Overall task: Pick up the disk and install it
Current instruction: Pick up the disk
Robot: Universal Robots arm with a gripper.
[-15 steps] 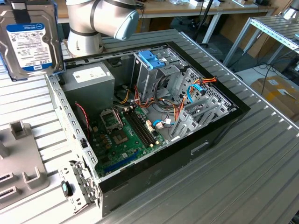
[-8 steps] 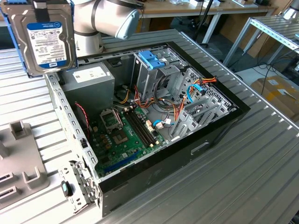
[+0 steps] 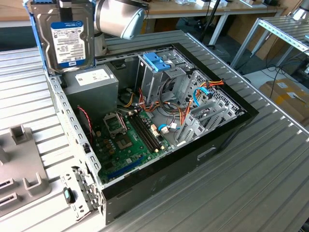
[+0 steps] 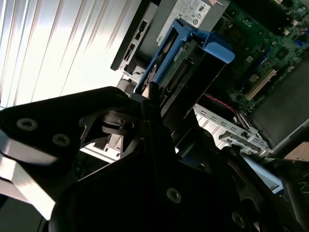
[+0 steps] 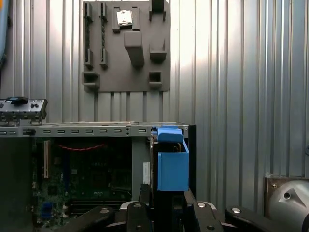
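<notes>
Here we are at the gripper (image 5: 166, 205): its black fingers (image 5: 145, 193) sit pressed against either side of the disk (image 5: 172, 169), so we call it closed on the drive, gripping it at its top edge. In the exterior view the disk (image 3: 67, 38) hangs upright in the upper left of the frame, label facing us, touching nothing below it.

Under it sits the grey power supply (image 3: 94, 84) in the corner of the open computer case (image 3: 227, 130). The motherboard (image 3: 128, 137) lies flat on the case floor.

Progress, as we judge it: the pick-up is done and the install is not. The drive cage (image 3: 164, 82), topped by its blue bracket (image 3: 157, 60), stands near the middle of the frame, well apart from the disk.

On writing: the disk carries a white-and-blue label (image 3: 71, 44) with lines of fine print and a dark block at its foot, too small for us to read. A white sticker (image 3: 94, 76) on the power supply is just as unreadable.

Out at the lower left edge rests a grey fixture tray (image 3: 19, 169) on the ribbed metal table (image 3: 241, 193).
</notes>
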